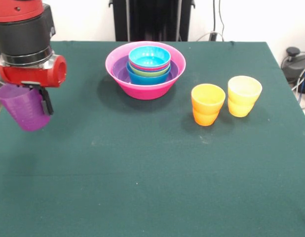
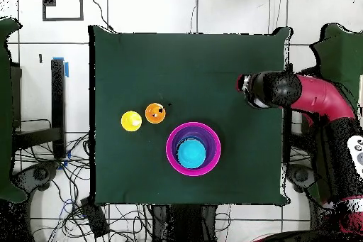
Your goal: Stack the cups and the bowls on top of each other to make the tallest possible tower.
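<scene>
While the fingers (image 1: 36, 101) clamp one purple cup (image 1: 24, 107), two cups (image 1: 208, 103) stand beside one tower (image 1: 145, 69).

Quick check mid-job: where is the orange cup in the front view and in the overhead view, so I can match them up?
Front view: the orange cup stands right of centre, left of the yellow cup.
Overhead view: the orange cup sits left of centre, right of the yellow cup.
Shared landmark: the hot-pink bowl holding the nested bowls.
</scene>
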### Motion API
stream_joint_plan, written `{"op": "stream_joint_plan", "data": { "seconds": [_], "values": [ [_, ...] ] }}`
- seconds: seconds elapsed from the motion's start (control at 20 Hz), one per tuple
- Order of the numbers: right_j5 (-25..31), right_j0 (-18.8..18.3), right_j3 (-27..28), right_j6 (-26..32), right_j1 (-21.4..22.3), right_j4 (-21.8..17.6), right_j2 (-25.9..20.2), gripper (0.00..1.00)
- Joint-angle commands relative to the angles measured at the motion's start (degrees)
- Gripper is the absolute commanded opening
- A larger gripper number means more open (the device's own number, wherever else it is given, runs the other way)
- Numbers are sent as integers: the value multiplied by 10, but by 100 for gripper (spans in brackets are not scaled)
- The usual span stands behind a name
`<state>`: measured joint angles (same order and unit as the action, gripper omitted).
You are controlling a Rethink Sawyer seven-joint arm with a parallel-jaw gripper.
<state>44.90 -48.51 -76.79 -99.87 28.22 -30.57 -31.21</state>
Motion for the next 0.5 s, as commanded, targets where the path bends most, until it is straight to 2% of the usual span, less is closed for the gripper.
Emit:
{"op": "stream_joint_plan", "data": {
  "seconds": [0.05,0.5],
  "values": [
    [37,44,-54,23,11,-1,11,0],
    [28,54,-65,5,18,8,20,0]
  ]
}}
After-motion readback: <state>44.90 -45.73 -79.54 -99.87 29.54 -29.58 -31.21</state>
